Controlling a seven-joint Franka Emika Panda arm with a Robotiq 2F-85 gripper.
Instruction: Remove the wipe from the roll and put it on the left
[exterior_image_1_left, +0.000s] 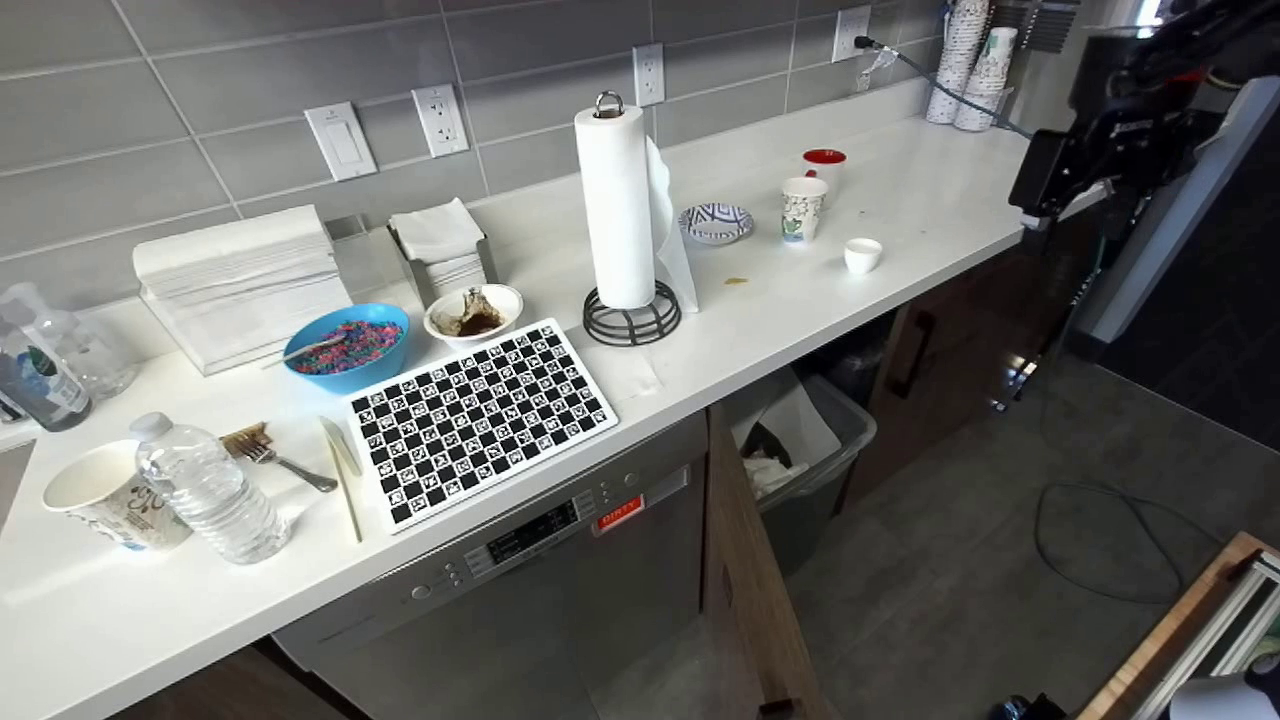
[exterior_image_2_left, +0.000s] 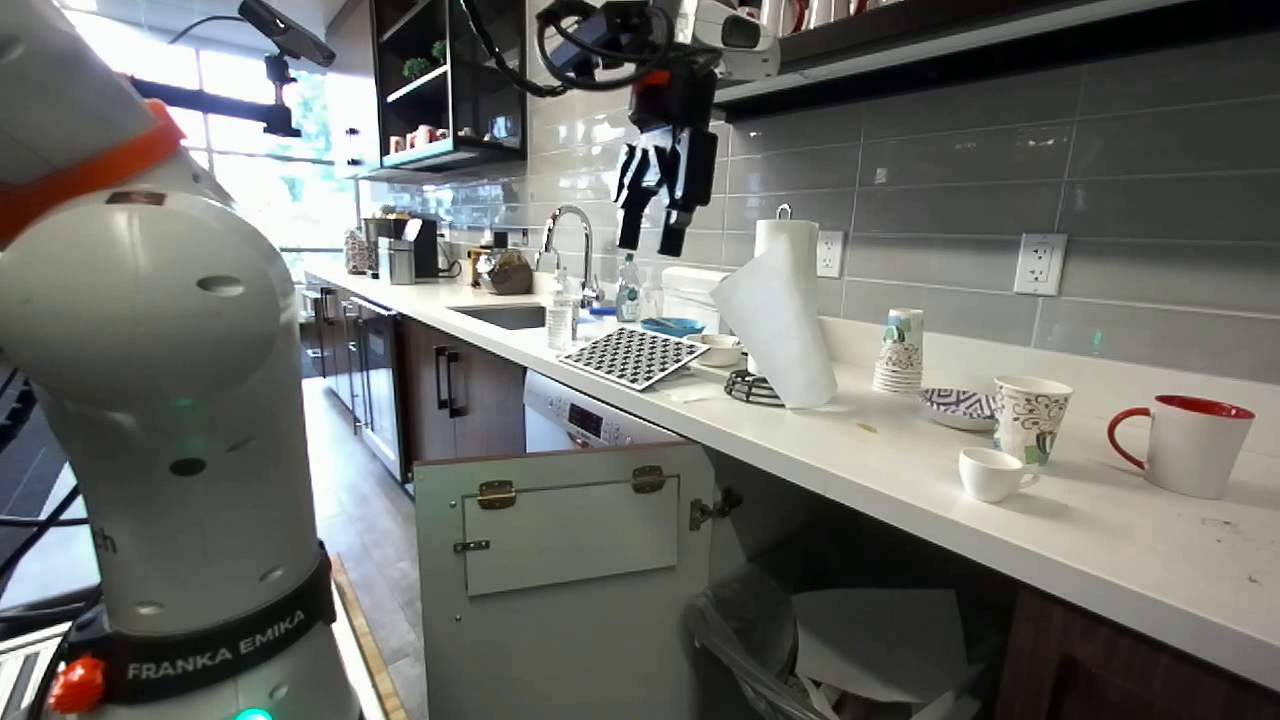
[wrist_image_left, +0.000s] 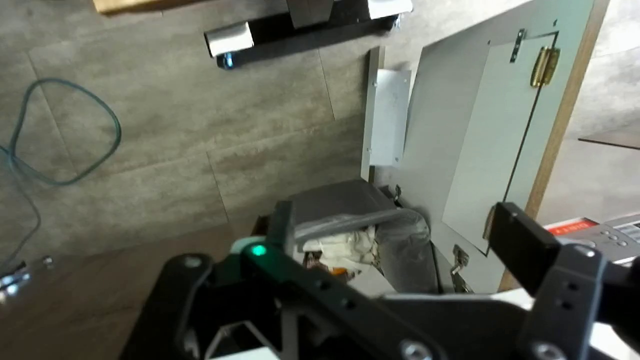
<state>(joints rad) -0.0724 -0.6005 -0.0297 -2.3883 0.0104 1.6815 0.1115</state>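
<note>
White roll (exterior_image_1_left: 612, 210) stands upright on worktop (exterior_image_1_left: 770, 320), wipe (exterior_image_2_left: 788, 335) hanging off its side; claw (exterior_image_2_left: 650, 240) gaping wide in the air, well apart from both.

White roll (exterior_image_1_left: 615, 210), white wipe (exterior_image_2_left: 785, 325), blue bowl (exterior_image_1_left: 360, 380) (pink-and-blue contents (exterior_image_1_left: 352, 345)), black-and-white checkered board (exterior_image_1_left: 485, 425)

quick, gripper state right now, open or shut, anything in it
Gripper: open, fingers well apart in the wrist view, nothing held between them.
</note>
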